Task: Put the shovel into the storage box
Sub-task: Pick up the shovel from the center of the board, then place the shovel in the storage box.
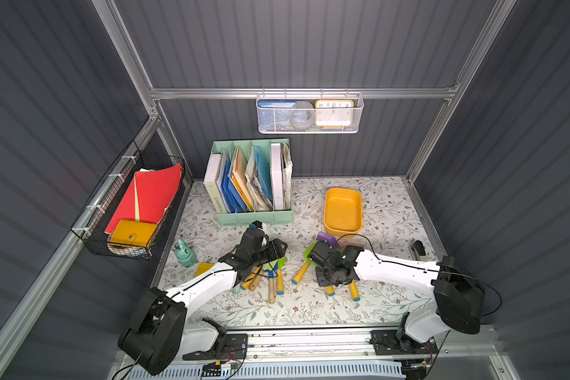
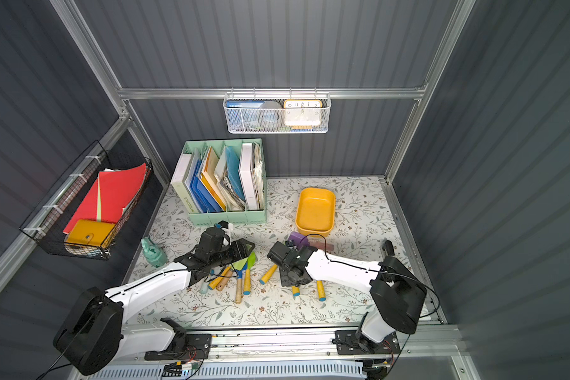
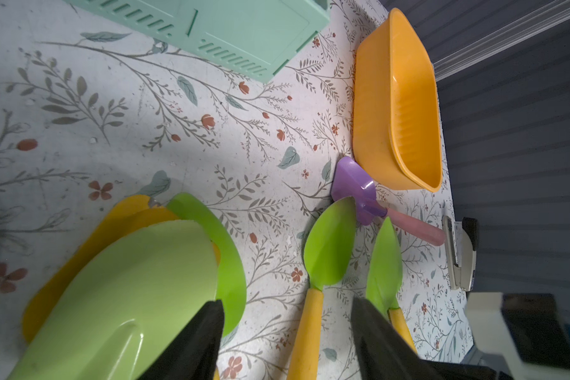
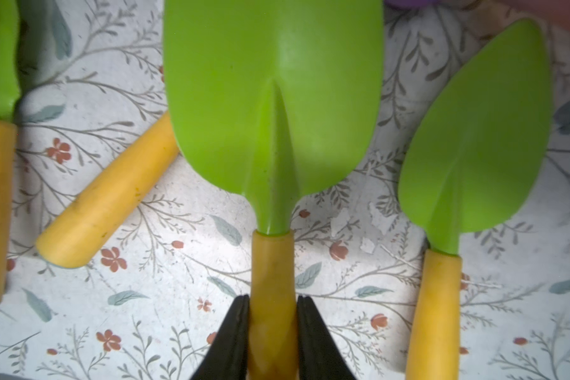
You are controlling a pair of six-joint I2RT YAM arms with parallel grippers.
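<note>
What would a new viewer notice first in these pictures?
Bright green shovels with yellow handles lie scattered mid-table, and the right gripper grips one shovel by its handle. Behind them stands the empty mustard-yellow storage box; red folders fill a black wire basket on the left wall.

shovel (image 4: 273, 108): green blade, yellow handle | storage box (image 1: 343, 210): mustard-yellow | table (image 1: 310, 306): floral

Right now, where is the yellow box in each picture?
Top view: storage box, right of centre, empty.
Top view: storage box, also right of centre.
Left wrist: beside the purple shovel.
Right wrist: not in it.
Landmark: purple shovel at the box's near end.
</note>
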